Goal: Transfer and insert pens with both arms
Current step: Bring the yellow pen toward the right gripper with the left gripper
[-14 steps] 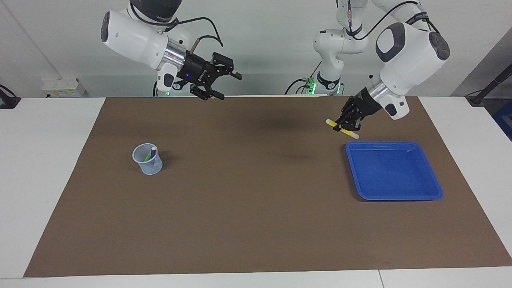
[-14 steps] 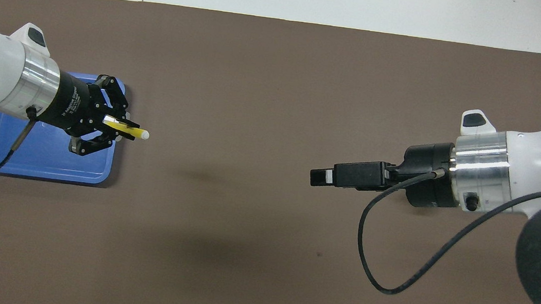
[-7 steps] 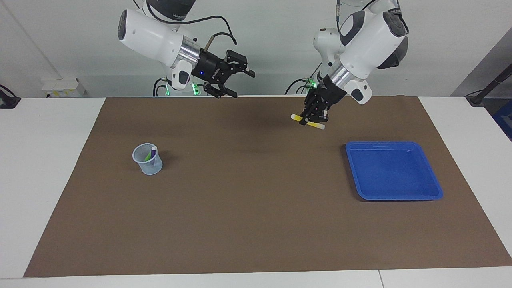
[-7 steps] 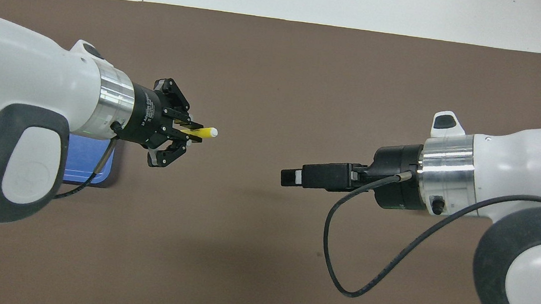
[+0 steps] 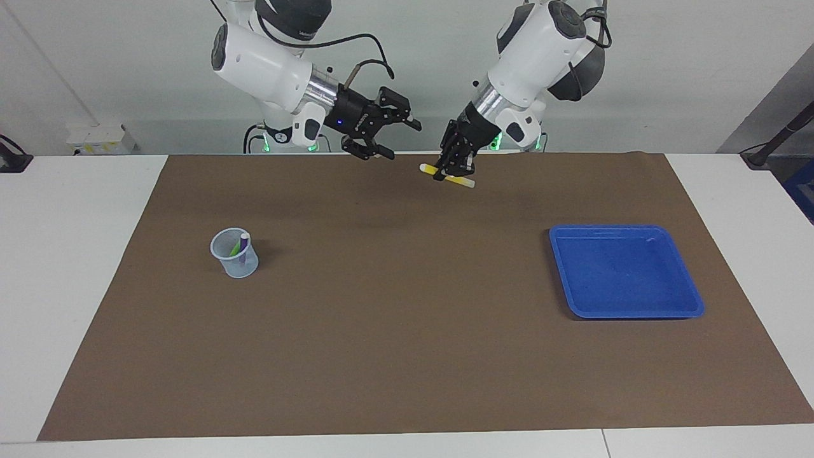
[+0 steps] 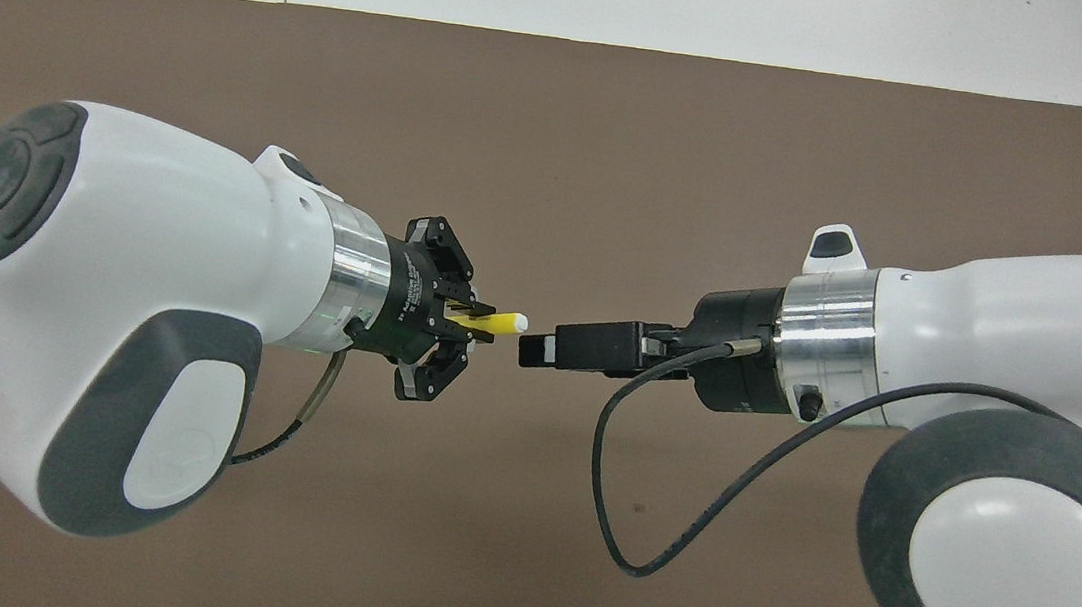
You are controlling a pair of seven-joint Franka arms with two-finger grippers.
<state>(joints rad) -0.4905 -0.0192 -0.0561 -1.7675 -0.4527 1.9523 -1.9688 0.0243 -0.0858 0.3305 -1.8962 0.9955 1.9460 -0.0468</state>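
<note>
Facing view: left gripper point(image 5: 455, 166) pinches the yellow marker pen point(image 5: 447, 176) above the brown mat's point(image 5: 407, 356) robot-side edge; right gripper point(image 5: 386, 136), fingers spread, faces it, apart.

Likely a robotics lab: two white Franka arms point(image 5: 267, 57) mounted at a white desk point(image 5: 76, 254) covered by a brown mat point(image 5: 407, 356), bare pale walls point(image 5: 95, 63), trailing cables point(image 6: 681, 499), and what seems a wall socket box point(image 5: 95, 138).
</note>
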